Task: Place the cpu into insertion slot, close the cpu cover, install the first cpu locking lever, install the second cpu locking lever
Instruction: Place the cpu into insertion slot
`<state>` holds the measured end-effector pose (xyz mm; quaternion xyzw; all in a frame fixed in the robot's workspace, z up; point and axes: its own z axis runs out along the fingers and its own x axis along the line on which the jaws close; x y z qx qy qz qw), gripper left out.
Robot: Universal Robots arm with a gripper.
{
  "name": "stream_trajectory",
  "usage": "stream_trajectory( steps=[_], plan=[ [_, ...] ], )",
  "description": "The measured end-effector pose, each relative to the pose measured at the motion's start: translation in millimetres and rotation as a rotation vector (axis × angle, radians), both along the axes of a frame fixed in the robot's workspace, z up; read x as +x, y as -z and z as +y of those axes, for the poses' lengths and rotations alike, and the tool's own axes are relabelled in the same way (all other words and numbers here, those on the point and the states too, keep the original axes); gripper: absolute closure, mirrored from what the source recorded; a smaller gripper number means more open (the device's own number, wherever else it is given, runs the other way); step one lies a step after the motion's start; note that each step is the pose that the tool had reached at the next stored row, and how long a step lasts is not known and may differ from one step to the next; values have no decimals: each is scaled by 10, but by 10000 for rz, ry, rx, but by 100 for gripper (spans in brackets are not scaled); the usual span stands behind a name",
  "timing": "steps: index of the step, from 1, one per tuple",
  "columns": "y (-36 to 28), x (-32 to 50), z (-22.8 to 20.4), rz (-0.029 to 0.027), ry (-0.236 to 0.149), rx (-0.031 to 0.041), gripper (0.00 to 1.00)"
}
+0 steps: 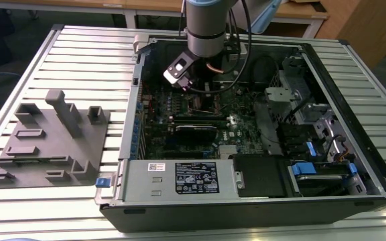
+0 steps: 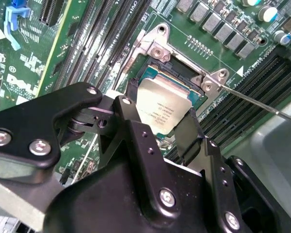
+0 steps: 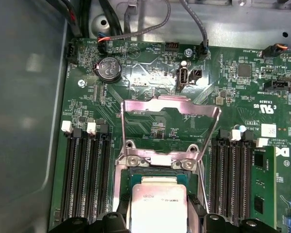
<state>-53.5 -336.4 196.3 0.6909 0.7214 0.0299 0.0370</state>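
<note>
Placement unfinished: black gripper (image 2: 159, 118) pinches the small silvery-beige square cpu (image 2: 163, 103) by its sides, at the dark, metal-rimmed insertion slot (image 2: 170, 74) mid green circuit board (image 3: 150, 128). The thin silvery cpu cover (image 3: 169, 103) stands open, levers apparently unlatched.

One cpu (image 3: 157, 204), one insertion slot (image 2: 154, 74), one cpu cover (image 3: 169, 103), one claw (image 2: 159, 119), one coin battery (image 3: 109, 68), one computer case (image 1: 247, 211)

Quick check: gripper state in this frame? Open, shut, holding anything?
Gripper: fingers closed on the cpu, gripping two opposite edges at the insertion slot; the cpu cover stands raised.
</note>
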Motion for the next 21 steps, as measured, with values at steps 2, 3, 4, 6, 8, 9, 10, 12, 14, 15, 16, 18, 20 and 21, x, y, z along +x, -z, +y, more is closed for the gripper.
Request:
stream_trajectory(
  steps=[2,3,4,6,8,9,10,12,14,15,16,18,20,21],
  plan=[
    [7,0,-1,1,0,-2,46],
    [6,0,-1,1,0,-3,46],
    [7,0,0,1,0,-2,46],
    [12,0,0,-2,13,2,46],
    [13,0,0,1,87,0,46],
    [13,0,0,1,88,-1,46],
    [13,-1,0,1,89,-1,46],
    [14,-9,0,0,91,1,46],
    [19,-13,0,-1,89,12,46],
    [23,-15,0,0,89,14,46],
    [29,-15,0,0,88,18,46],
    [35,-15,0,1,88,21,46],
    [35,-15,0,1,88,21,46],
    [36,-15,0,1,89,21,46]
  ],
)
